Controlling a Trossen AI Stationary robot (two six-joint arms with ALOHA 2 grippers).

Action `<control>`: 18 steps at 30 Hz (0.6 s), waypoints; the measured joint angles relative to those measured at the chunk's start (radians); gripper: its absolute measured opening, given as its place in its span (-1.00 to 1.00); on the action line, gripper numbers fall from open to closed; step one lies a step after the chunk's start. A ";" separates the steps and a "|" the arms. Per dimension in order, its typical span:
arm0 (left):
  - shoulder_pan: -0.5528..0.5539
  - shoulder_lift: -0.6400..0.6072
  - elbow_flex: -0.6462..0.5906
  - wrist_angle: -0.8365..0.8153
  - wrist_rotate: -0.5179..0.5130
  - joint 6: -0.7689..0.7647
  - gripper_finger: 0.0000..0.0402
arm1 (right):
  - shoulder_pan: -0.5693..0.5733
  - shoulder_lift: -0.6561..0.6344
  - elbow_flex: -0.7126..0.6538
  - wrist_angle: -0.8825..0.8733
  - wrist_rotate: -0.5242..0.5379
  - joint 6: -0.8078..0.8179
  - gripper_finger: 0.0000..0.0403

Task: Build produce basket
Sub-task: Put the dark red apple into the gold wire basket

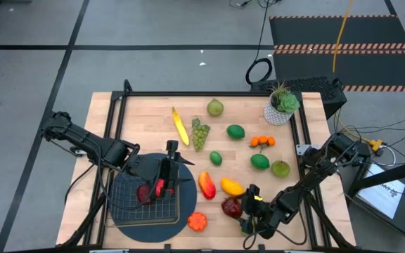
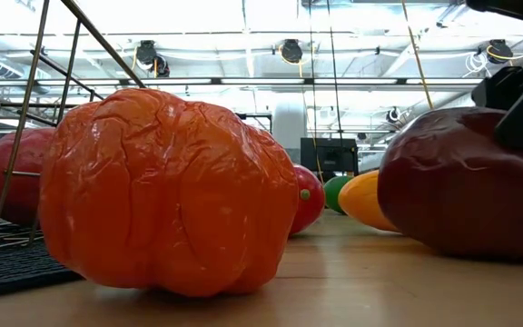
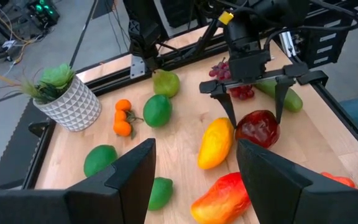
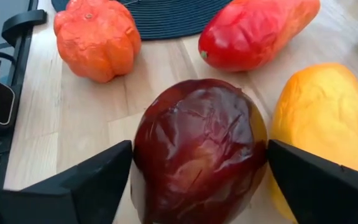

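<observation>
High view is showing the basket (image 1: 146, 204) sitting on a round dark mat (image 1: 129, 219) at the near left of the table (image 1: 153, 105), with one red apple (image 1: 146, 192) already lying inside. The left gripper (image 1: 169, 176) is hanging over the basket's right part with its fingers apart and nothing between them. The right gripper (image 1: 248, 204) is reaching to a dark red pepper (image 1: 232, 207). Still outside the basket I am counting: one banana (image 1: 180, 126), one green grape bunch (image 1: 200, 133), two pears, three limes, one cluster of small oranges (image 1: 262, 142), and four peppers.

Low view is showing mostly the orange pepper (image 2: 166, 195) very close, and the dark red pepper at the right.

Left wrist view is showing the right gripper's fingers standing on both sides of the dark red pepper, not yet pressing it. One purple grape bunch (image 3: 232, 78) and one cucumber (image 3: 284, 96) are lying behind it.

Right wrist view is showing the pepper filling the space between the open fingers (image 4: 73, 186).

I judge the step in hand is picking this pepper. The next move is calling for closing the fingers on it firmly, lifting, and carrying it to the basket past the left arm.
</observation>
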 joint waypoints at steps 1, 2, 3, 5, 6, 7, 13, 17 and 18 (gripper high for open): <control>0.000 0.000 0.000 0.000 0.000 0.000 0.11 | 0.000 0.000 0.000 0.000 0.000 0.000 0.69; 0.000 0.000 0.000 0.002 0.000 0.000 0.11 | 0.000 0.000 0.000 0.000 0.000 0.000 0.62; 0.000 0.000 0.000 0.004 0.000 0.000 0.11 | 0.000 0.000 0.000 0.000 0.000 0.000 0.56; 0.000 0.000 0.000 0.007 0.000 0.000 0.11 | 0.000 0.000 0.000 0.000 -0.001 -0.005 0.46; 0.000 0.000 0.000 0.012 0.000 0.000 0.11 | 0.000 0.000 0.000 0.000 -0.001 -0.006 0.43; 0.000 0.000 0.000 0.016 0.000 0.000 0.11 | 0.000 -0.002 0.000 0.000 -0.002 -0.007 0.41; 0.000 0.000 0.000 0.022 0.000 0.004 0.11 | -0.008 -0.063 0.000 -0.001 -0.002 -0.087 0.44; 0.000 0.000 0.000 0.022 0.000 0.005 0.11 | -0.037 -0.152 -0.001 0.000 0.003 -0.199 0.45; 0.000 0.000 0.000 0.022 0.000 0.005 0.11 | -0.046 -0.181 -0.001 -0.001 0.006 -0.233 0.45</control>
